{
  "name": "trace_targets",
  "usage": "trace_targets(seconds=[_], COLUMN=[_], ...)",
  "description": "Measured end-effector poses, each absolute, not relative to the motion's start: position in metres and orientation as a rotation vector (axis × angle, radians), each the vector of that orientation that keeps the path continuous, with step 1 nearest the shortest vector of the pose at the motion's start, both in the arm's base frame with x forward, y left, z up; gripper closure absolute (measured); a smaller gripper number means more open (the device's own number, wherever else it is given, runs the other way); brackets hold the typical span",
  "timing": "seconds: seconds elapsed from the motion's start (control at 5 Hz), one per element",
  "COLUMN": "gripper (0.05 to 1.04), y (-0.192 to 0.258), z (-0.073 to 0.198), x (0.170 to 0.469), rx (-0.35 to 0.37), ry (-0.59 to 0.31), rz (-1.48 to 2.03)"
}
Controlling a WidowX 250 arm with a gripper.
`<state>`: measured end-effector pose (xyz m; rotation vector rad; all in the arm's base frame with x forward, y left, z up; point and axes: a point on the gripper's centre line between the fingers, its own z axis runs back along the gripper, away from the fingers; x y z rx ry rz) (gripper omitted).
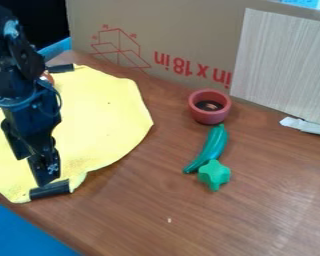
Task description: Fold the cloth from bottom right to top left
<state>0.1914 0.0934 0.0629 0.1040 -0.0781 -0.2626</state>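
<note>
- Cloth point(102, 125), yellow, spread on the worktop point(256, 210), extending left, right and beyond the fingers point(44, 167).
- Its near edge lies close to their tips.
- Cannot tell whether the fingers are apart or together.

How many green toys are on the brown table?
2: a curved green plastic toy by the red bowl; a green star-shaped toy at its lower end. The black arm may hide others.
</note>
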Motion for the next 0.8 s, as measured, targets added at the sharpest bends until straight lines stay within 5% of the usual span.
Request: trace_targets(seconds=[0.8], gripper=[0.083], y=[0.089], z=[0.043], x=[0.193], rx=[0.172], ry=[-0.088], rz=[-0.264])
